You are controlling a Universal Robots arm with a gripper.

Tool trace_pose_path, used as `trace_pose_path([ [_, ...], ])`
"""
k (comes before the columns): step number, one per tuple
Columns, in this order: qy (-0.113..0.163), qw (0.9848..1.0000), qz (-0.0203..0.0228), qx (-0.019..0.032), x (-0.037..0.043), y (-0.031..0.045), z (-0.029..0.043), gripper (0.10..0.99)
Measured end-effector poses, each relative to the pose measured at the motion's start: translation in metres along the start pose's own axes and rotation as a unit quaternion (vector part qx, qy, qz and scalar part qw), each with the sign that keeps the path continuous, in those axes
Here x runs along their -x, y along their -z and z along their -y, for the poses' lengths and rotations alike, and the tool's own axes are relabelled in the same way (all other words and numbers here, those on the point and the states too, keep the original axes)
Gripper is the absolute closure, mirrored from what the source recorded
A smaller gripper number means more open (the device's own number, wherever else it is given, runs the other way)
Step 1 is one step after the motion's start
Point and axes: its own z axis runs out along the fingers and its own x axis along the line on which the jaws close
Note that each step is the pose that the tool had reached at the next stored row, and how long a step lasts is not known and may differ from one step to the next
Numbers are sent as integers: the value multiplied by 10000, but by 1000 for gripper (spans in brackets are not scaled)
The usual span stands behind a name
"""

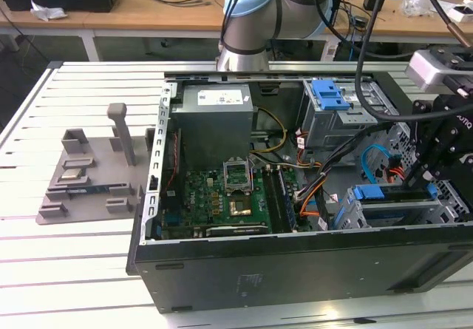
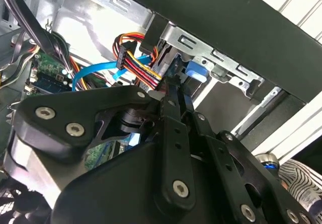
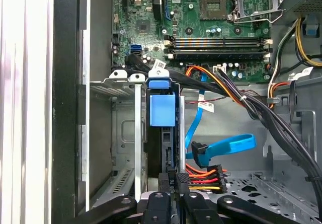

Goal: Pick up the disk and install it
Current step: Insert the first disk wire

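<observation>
The disk (image 3: 162, 110) stands on edge in a slot of the metal drive cage (image 3: 123, 133) inside the open computer case, with the blue end of its carrier frame toward the motherboard. In the exterior view it is a dark strip (image 1: 403, 194) in the cage at the exterior view's right. My gripper (image 3: 173, 183) is at the disk's other end, with its black fingers (image 2: 173, 108) closed on the thin edge. In the exterior view the gripper (image 1: 431, 185) hangs over the cage's right end.
The motherboard (image 1: 222, 196) and a grey power supply (image 1: 214, 118) fill the case's left half. A second cage with a blue latch (image 1: 329, 92) sits behind. Blue and orange cables (image 3: 221, 148) lie beside the disk. A grey fixture (image 1: 89, 174) rests on the slatted table.
</observation>
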Motion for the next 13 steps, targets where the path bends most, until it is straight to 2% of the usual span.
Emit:
trace_pose_path([
  [5,0,10000,-1,-1,2,-39,2,918],
  [10,0,10000,2,1,2,-45,2,910],
  [11,0,10000,1,0,2,-45,2,847],
  [13,-1,10000,1,0,1,-6,0,847],
])
